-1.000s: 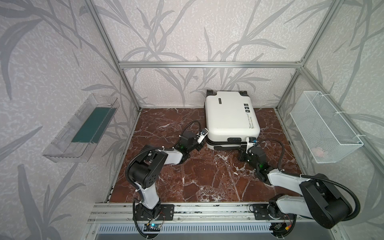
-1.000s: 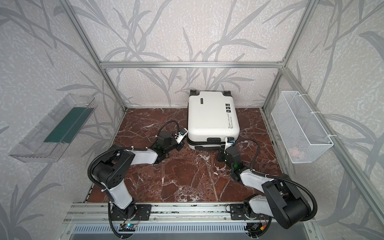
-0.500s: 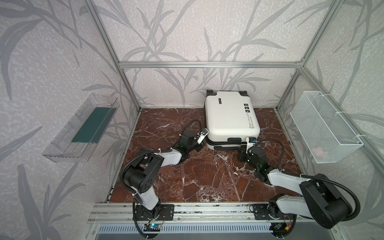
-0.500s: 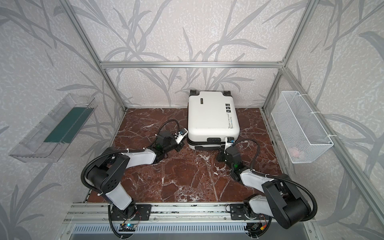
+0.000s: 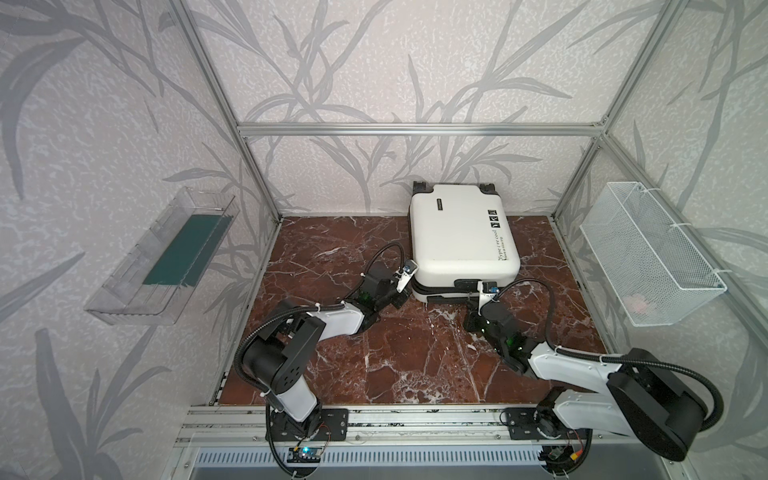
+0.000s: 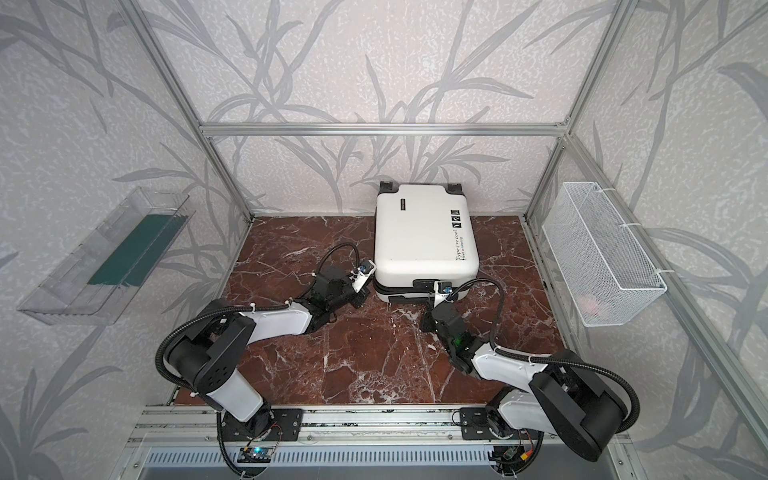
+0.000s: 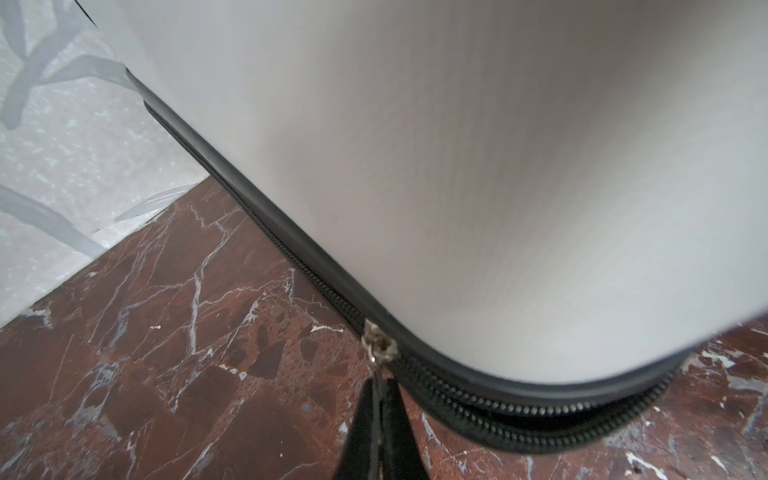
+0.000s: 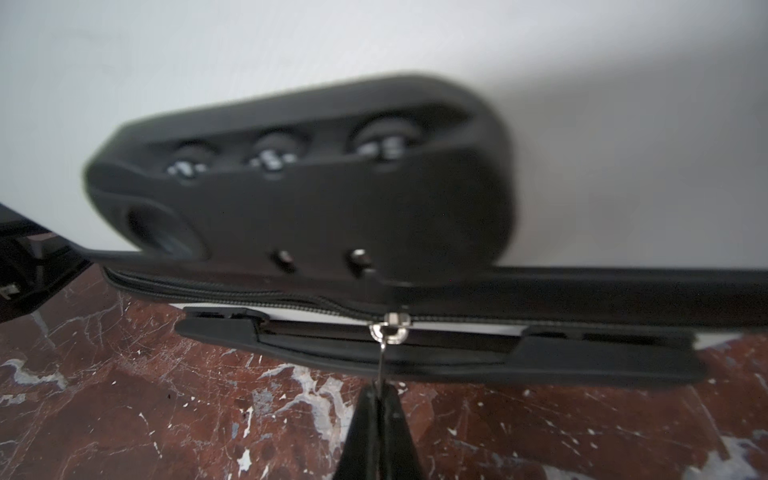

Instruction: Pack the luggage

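Observation:
The luggage, a white hard-shell suitcase, lies flat and closed at the back of the marble floor in both top views. My left gripper sits low at its front left corner. In the left wrist view this gripper is shut on the metal pull of a zipper slider; the zipper teeth past the corner stand apart. My right gripper is at the front edge. In the right wrist view it is shut on a second zipper pull, below the black combination lock.
A clear plastic tray holding a green sheet hangs on the left wall. A white wire basket with a small pink thing hangs on the right wall. Aluminium posts frame the cell. The suitcase handle lies along the floor.
The left arm's elbow has swung to the left while its gripper stays on the zipper pull at the suitcase corner. The right arm has moved to the left.

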{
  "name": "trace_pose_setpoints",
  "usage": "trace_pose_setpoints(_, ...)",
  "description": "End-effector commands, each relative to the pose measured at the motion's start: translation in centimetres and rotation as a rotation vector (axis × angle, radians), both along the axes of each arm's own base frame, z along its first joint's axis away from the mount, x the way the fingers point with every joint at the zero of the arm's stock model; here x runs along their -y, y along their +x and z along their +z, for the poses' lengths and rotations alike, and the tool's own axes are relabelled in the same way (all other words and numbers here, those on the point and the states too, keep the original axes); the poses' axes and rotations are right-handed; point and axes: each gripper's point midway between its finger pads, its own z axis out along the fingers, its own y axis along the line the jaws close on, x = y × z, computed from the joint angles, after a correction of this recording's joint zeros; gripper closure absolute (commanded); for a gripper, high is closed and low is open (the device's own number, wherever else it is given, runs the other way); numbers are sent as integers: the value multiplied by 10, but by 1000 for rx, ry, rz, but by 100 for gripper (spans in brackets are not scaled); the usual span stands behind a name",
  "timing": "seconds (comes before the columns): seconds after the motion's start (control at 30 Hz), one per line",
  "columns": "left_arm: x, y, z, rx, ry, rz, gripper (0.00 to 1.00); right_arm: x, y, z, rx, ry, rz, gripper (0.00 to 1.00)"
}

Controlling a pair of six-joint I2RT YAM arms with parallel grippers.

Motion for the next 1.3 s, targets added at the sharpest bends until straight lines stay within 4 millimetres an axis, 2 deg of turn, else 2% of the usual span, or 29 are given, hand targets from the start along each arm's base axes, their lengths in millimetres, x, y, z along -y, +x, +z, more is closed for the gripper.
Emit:
trace_pose_setpoints(0.0, 28, -14, 29, 72, -78, -94, 100, -47, -24, -18, -69, -45, 170, 100)
trace_pose_setpoints(0.27, 27, -18, 29, 69, -97, -89, 100, -128, -38, 5, 26, -90, 287, 100)
trace_pose_setpoints(0.37, 27, -18, 29, 70, -108, -81, 100, -145, -36, 6, 26, -81, 303, 100)
trace_pose_setpoints(0.47, 23, -20, 32, 72, -118, -65, 100, -140, -25, 4, 54, -67, 250, 100)
trace_pose_setpoints(0.57, 17, -25, 39, 72, -143, -49, 100, -124, -11, 1, 35, -35, 202, 100)
trace_pose_setpoints(0.83, 7, -49, 52, 46, -184, -31, 100, -102, 7, 1, 11, -26, 154, 100)
trace_pose_setpoints(1.03, 11, -71, 44, -5, -179, -55, 100, -93, 16, -3, -7, -19, 135, 100)
trace_pose_setpoints(1.27, 25, -95, 27, -48, -190, -90, 100, -82, 22, -10, -32, -2, 124, 100)
